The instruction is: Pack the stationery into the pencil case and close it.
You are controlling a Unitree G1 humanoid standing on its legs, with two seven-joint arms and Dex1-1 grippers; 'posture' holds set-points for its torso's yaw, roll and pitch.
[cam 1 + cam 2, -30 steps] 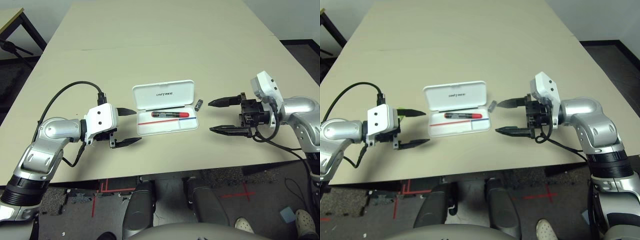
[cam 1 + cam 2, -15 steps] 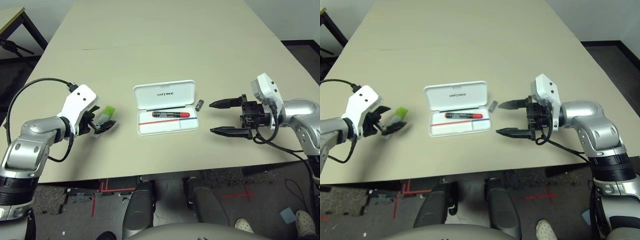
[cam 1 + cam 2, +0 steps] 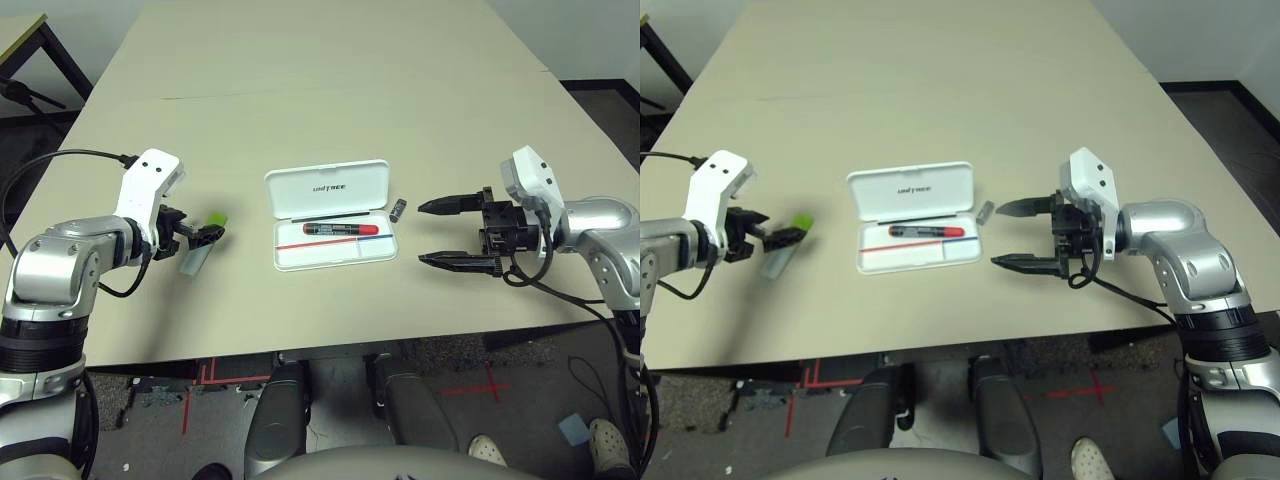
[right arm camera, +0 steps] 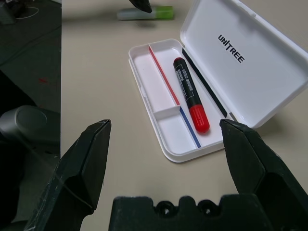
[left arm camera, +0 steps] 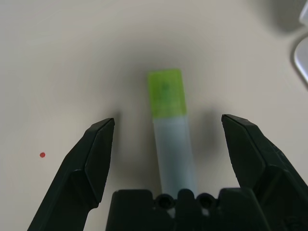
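Observation:
The white pencil case (image 3: 282, 258) lies open at the table's middle, its lid (image 3: 327, 187) folded back. In its tray lie a black marker with a red cap (image 3: 340, 229) and a thin red-and-blue pencil (image 3: 330, 242). A tiny dark grey piece (image 3: 398, 209) sits on the table just right of the case. Left of the case, the pale highlighter with a lime-green cap (image 5: 171, 130) lies flat. My left gripper (image 3: 203, 236) is open astride it, fingers apart from its sides. My right gripper (image 3: 421, 233) hovers open, right of the case, holding nothing.
A seam (image 3: 300, 95) crosses the tan table behind the case. The table's near edge (image 3: 330, 345) runs just below both arms. A black cable (image 3: 60, 160) loops behind my left forearm. Another table's corner (image 3: 20, 35) stands at the far left.
My left arm has swung out from beside the case to the highlighter and now straddles it with open fingers. The right arm has stayed still.

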